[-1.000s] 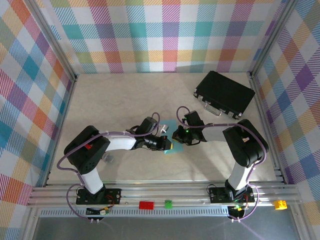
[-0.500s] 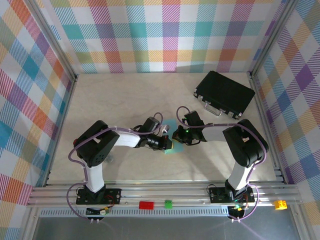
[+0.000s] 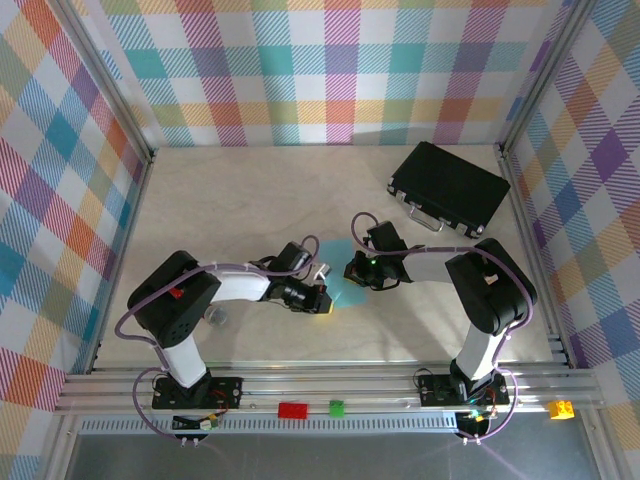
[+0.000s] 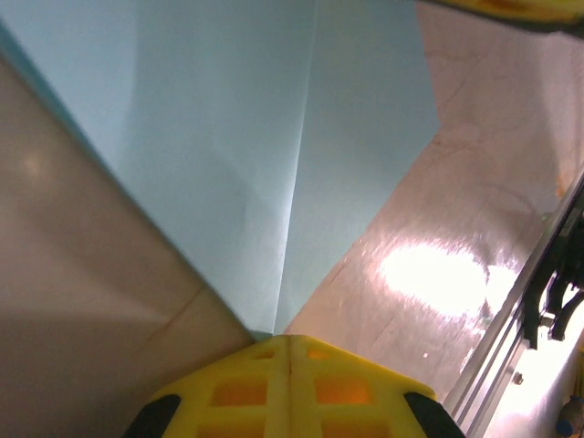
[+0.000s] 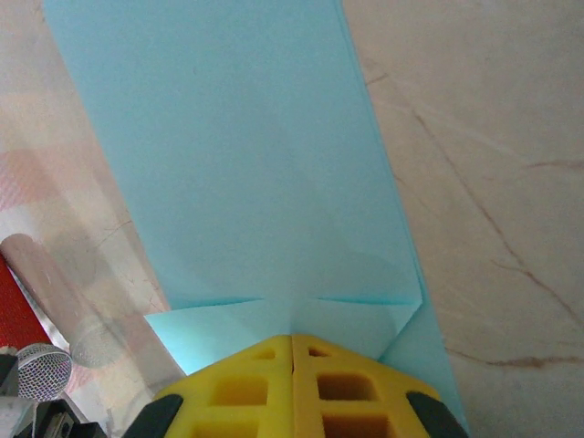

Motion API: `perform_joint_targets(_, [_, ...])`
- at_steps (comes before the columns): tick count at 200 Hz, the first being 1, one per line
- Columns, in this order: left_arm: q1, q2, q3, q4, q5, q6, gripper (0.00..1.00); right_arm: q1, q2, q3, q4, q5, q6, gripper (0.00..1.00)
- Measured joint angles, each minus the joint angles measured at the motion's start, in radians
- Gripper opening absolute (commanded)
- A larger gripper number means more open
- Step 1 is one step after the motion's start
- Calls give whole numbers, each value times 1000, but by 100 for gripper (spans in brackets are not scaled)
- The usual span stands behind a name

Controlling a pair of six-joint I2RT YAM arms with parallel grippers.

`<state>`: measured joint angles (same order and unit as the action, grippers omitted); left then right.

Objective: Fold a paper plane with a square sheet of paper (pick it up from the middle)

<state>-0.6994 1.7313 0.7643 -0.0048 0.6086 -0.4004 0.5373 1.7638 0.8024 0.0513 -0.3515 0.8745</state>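
Jaws: left jaws and right jaws both closed tight, tips touching the sheet of paper (image 3: 346,287) from either side. Sheet: light blue, part-folded, mid-worktop (image 3: 240,200). Pointed corner at the left jaws, centre crease running away from them toward the right jaws.
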Motion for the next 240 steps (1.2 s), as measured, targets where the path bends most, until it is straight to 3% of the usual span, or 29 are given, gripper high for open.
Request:
perform_joint_targets(27, [0,-51,-19,-16,-3,-8,3,0,0,0,0,0,0,0])
perform_joint_targets(60, [0,-127,-34,85,-17,-79,3,0,0,0,0,0,0,0])
perform_joint_targets(140, [0,119,80,228,-83,-159,0,0,0,-1,9,-10,2,0])
perform_joint_targets(188, [3,98,20,296,-78,-151,0,0,-5,5,-19,-25,-1,3])
perform_joint_targets(240, [3,43,-37,249,-48,-83,0,15,-78,6,-90,-16,-46,1])
